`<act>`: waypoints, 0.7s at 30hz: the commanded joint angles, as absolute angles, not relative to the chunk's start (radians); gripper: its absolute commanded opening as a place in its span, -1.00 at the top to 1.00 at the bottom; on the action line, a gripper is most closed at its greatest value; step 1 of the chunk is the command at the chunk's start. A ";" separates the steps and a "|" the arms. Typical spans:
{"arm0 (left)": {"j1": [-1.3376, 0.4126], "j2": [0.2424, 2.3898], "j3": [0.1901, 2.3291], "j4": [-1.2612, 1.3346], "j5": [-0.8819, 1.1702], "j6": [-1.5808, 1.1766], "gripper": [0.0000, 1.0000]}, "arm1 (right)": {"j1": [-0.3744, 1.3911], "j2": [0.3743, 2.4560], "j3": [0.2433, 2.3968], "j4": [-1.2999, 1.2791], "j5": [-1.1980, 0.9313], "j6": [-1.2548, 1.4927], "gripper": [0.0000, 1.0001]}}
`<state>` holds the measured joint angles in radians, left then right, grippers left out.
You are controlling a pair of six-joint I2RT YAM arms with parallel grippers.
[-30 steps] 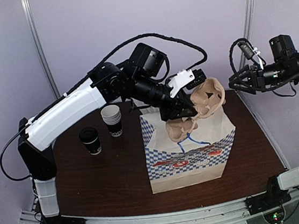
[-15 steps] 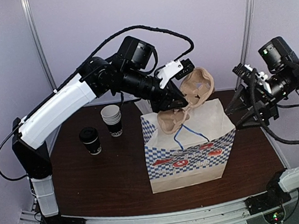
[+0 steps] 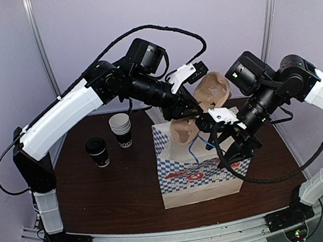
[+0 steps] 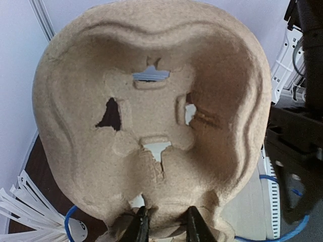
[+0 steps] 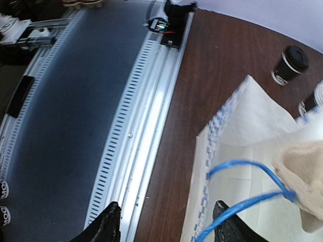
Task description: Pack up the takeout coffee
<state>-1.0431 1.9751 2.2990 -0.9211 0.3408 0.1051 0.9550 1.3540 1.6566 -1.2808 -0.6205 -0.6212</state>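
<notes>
The takeout coffee (image 3: pixel 97 151), a small black lidded cup, stands on the table at the left; it also shows in the right wrist view (image 5: pixel 291 64). My left gripper (image 3: pixel 190 110) is shut on a tan pulp cup carrier (image 3: pixel 210 95) and holds it tilted, its lower end at the mouth of the white, blue-checked paper bag (image 3: pixel 206 177). In the left wrist view the carrier (image 4: pixel 151 116) fills the frame, with the gripper (image 4: pixel 164 228) pinching its narrow middle. My right gripper (image 3: pixel 235 150) is open and empty over the bag's near top edge; in its wrist view (image 5: pixel 164 224) it is beside a blue handle (image 5: pixel 242 187).
A stack of lidless white-rimmed cups (image 3: pixel 121 129) stands right of the coffee, just left of the bag. White straws (image 4: pixel 22 204) show at the lower left of the left wrist view. The metal rail (image 5: pixel 146 121) runs along the table's near edge.
My right arm has swung in from the far right and come down to the bag's mouth. My left arm has lifted the carrier a little, then held almost still.
</notes>
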 commanded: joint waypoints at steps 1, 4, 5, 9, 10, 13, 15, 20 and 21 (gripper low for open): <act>-1.042 1.964 2.305 -0.932 0.374 0.093 0.52 | 1.051 1.362 1.743 -1.459 -0.815 -0.796 -0.25; -1.042 1.963 2.305 -0.960 0.385 0.105 0.52 | 1.066 1.371 1.793 -1.500 -0.839 -0.819 -0.25; -1.042 1.963 2.307 -0.977 0.397 0.109 0.52 | 1.066 1.370 1.810 -1.497 -0.807 -0.818 -0.25; -1.045 1.951 2.295 -1.051 0.455 0.133 0.53 | 1.063 1.354 1.829 -1.459 -0.631 -0.802 -0.27; -1.047 1.946 2.287 -1.067 0.464 0.139 0.53 | 1.061 1.348 1.831 -1.452 -0.598 -0.802 -0.29; -1.063 1.943 2.270 -1.108 0.472 0.163 0.53 | 1.038 1.328 1.840 -1.439 -0.535 -0.801 -0.36; -1.072 1.947 2.267 -1.124 0.478 0.177 0.53 | 1.010 1.316 1.862 -1.444 -0.528 -0.799 -0.38; -1.091 1.981 2.306 -1.188 0.477 0.216 0.53 | 0.853 1.287 1.979 -1.502 -0.647 -0.823 -0.44; -1.092 1.991 2.320 -1.203 0.470 0.221 0.53 | 0.808 1.275 2.000 -1.510 -0.662 -0.827 -0.45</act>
<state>-1.0821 1.9747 2.2730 -1.1378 0.4530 0.1741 0.9150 1.3361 1.9083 -1.4624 -0.6022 -0.8024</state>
